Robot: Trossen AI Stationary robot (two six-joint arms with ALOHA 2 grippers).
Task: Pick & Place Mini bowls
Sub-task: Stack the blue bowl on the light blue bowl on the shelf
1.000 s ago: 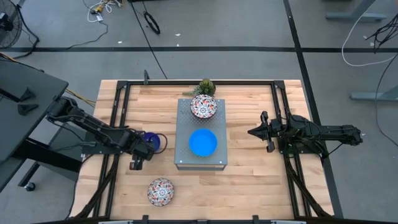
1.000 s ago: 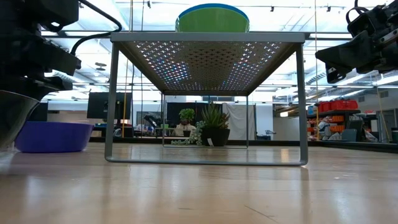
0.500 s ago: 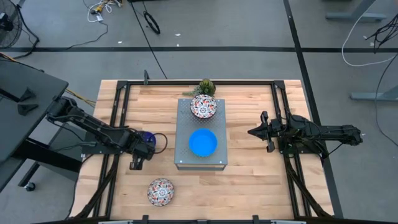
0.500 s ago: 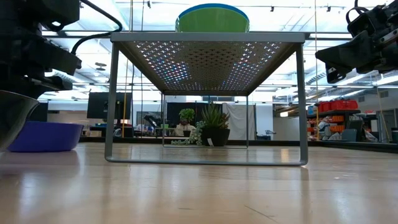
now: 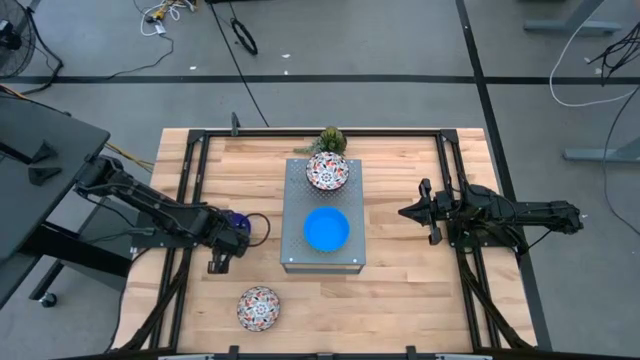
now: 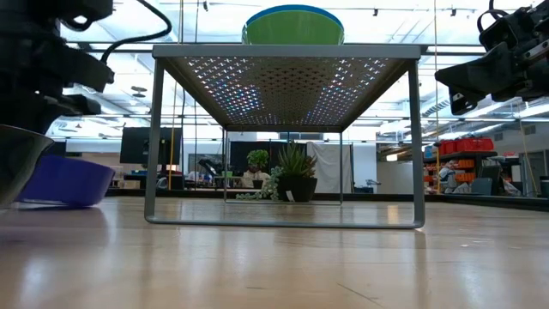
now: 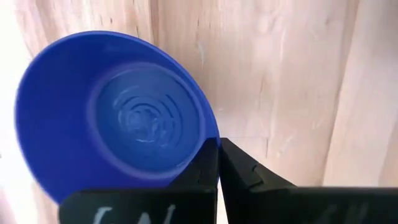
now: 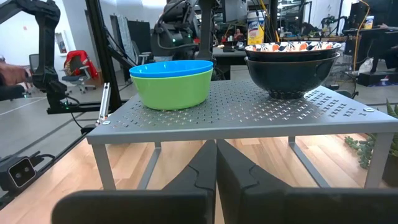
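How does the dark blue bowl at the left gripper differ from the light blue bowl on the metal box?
The dark blue plastic bowl is on the wooden table, tilted, its rim pinched by the left gripper; the light blue bowl sits level on the grey perforated metal box. The dark one is alone; the light one is nested in a green bowl. Both are small, round and plain.

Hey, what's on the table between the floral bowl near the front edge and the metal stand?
Nothing: in the high view only bare wooden table lies between that floral bowl and the metal stand.
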